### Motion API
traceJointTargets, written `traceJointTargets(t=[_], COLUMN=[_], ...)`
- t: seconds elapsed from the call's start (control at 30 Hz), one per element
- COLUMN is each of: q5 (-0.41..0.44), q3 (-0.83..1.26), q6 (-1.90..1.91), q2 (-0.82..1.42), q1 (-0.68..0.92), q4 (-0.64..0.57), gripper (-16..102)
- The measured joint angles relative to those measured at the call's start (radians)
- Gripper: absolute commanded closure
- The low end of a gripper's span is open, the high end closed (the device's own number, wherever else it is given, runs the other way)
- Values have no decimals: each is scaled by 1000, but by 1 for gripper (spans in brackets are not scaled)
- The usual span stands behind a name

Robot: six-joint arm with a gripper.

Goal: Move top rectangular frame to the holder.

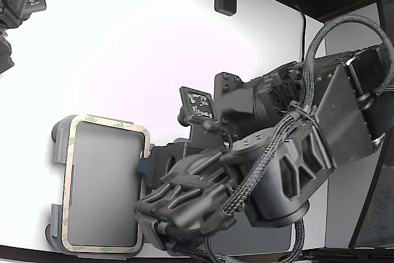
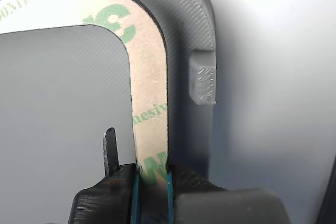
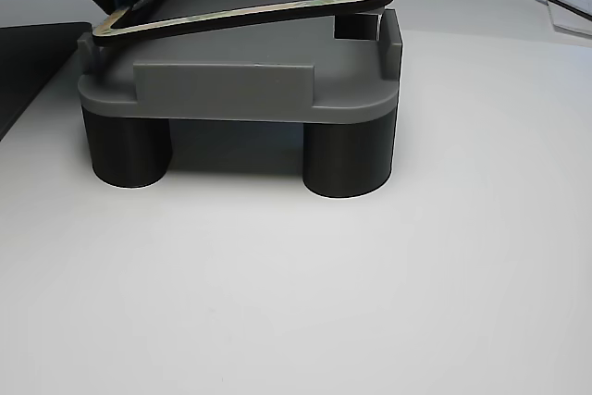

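Although the frame [image 1: 106, 184] had been brought over the holder [image 1: 59, 149], the placing was judged unfinished. In the other view the frame [image 3: 250, 11] was seen tilted above the holder [image 3: 236, 90]: one end lay low near the tray's rim, the other was raised clear of a corner tab, and a gap showed beneath it. It could not be told whether the low end touched the tray. What was judged left was to lower the raised side until the frame lay flat inside the tabs, and then to let go.

The gripper [image 2: 152, 169] was seen in the wrist view closed on one long side of the frame [image 2: 149, 77], a dark finger [image 2: 110, 150] inside the opening and the other part at the outer edge, with the strip pinched between them.

The tilt was shown only by the other view; from above, in the exterior view, the frame appeared squarely lined up with the holder, and the arm [image 1: 277, 152] hid the grip. The grip itself and a raised tab [image 2: 202, 83] just beside the frame's outer edge were shown only by the wrist view. The dark feet [image 3: 347, 159] under the holder were shown plainly only by the other view.
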Motion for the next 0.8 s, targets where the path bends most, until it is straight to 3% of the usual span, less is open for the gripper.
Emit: traceJointTargets(t=[0.47, 0.8], q5=[-9, -12], q3=[5, 2], q6=[0, -6], q2=[-9, -11], q1=[-2, -2], q4=[0, 0], gripper=[96, 89])
